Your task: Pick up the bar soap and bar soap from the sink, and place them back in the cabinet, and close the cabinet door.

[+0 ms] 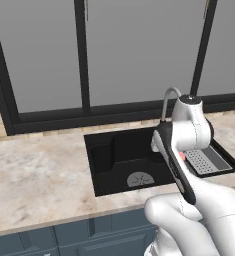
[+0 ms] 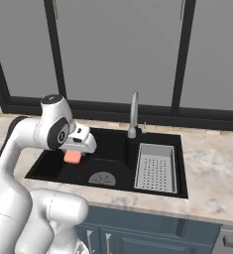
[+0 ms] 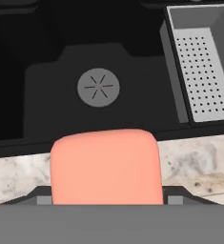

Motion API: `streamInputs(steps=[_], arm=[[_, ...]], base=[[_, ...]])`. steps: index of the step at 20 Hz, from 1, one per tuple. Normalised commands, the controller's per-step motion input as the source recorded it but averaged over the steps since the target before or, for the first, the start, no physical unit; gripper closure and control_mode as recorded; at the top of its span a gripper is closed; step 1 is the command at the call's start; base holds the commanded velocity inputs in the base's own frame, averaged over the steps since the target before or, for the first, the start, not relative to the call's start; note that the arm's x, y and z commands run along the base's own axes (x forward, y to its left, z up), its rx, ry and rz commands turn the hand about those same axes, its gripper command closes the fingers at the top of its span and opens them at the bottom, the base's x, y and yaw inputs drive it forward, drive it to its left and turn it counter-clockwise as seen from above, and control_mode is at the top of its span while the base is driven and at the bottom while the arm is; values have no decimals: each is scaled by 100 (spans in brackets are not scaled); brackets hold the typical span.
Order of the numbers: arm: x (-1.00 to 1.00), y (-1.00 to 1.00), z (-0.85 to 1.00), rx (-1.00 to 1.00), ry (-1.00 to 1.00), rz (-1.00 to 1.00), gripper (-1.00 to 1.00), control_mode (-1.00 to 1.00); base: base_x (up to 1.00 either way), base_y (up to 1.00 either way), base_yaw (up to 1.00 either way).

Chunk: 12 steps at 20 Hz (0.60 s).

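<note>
You have one small flat salmon bar soap held in the two-finger end effector; in the hand view it sits right at the finger line, and in the right base view it hangs just under the white hand, lifted above the floor of the black rectangular recessed sink. The fingers themselves show on both sides of the bar in the hand view, so the clamp is plainly seen. In the left base view only a sliver of the bar peeks past the forearm.

The step in hand looks like the carry out of the basin. Raise straight up first so the bar clears the sink rim and the marbled stone table before you swing. Keep the hand level; a thin, slick bar can slip if you tilt or jerk.

Mind the curved grey faucet near the arm, and stay off the grey perforated draining tray to the right of the round grey drain. The dark frames and pale panels stand behind the sink. I cannot pick out a second bar in the basin, so check for it later.
</note>
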Motion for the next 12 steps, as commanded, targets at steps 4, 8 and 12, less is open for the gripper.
streamInputs(steps=[4,8,12], arm=[[-18,0,55,0,-7,0,100,-100],[-26,0,55,0,-8,0,100,-100],[-32,0,56,0,-9,0,100,-100]], base=[[0,0,0],[0,0,0],[0,0,0]])
